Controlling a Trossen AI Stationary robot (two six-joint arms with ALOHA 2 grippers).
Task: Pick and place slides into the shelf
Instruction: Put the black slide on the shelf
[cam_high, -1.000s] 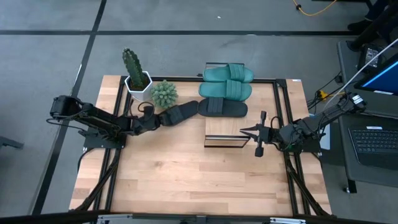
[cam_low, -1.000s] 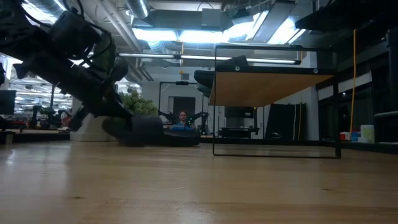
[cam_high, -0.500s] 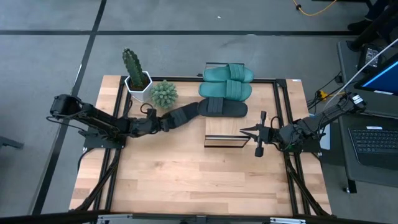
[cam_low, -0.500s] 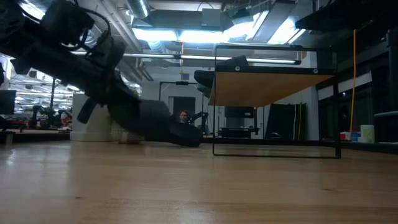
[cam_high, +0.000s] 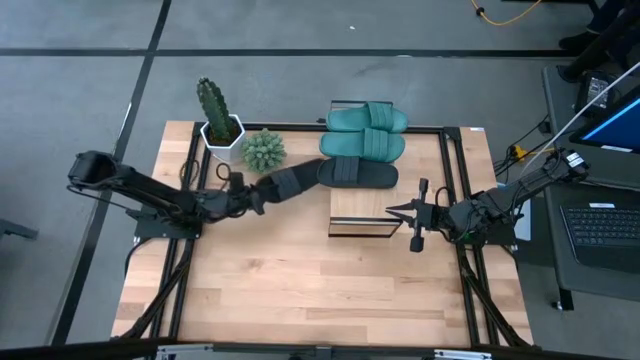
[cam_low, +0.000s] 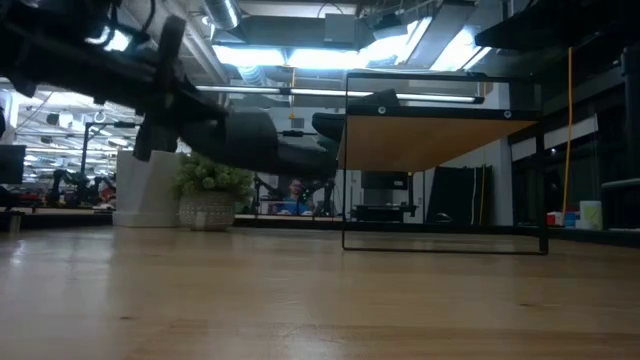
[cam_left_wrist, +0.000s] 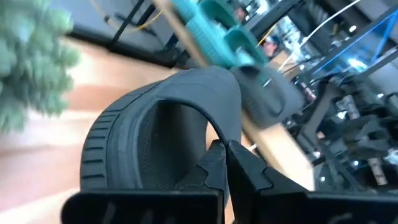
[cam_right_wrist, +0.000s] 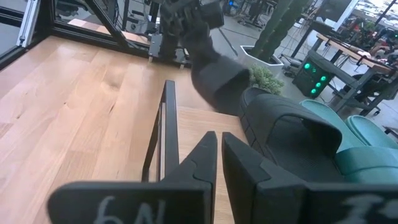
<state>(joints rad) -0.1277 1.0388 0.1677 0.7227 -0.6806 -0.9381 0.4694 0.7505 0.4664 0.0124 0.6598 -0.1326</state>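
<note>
Slides on the shelf number three: two teal slides (cam_high: 364, 131) lie side by side at the far end of the shelf (cam_high: 362, 206), and one black slide (cam_high: 358, 173) lies just beside them on the near side. The plank top nearer the right arm is bare.

The fourth, a carried black slide (cam_high: 285, 184), is off the table, on the near side of the round cactus (cam_high: 263, 150), by the shelf's left edge. In the low view it (cam_low: 262, 140) hangs at about the height of the shelf top, its toe pointing at the shelf.

The left gripper (cam_high: 250, 197) is pinched on this slide. In the left wrist view the fingers (cam_left_wrist: 227, 167) are pressed together over the sole edge, with the arched strap (cam_left_wrist: 180, 99) rising in front.

Handling, as judged: the slide looks light, rubbery and somewhat flexible, with a ribbed rim that should resist slipping. Held at one end, the free toe may droop, so placement needs clearance over the shelf frame. The sole edge or the strap is the sensible hold.

The right gripper (cam_high: 416, 214) waits over the shelf's near right edge, fingers pressed together, holding nothing.

A tall cactus (cam_high: 213, 104) in a white pot stands at the far left of the table, near the round one.
</note>
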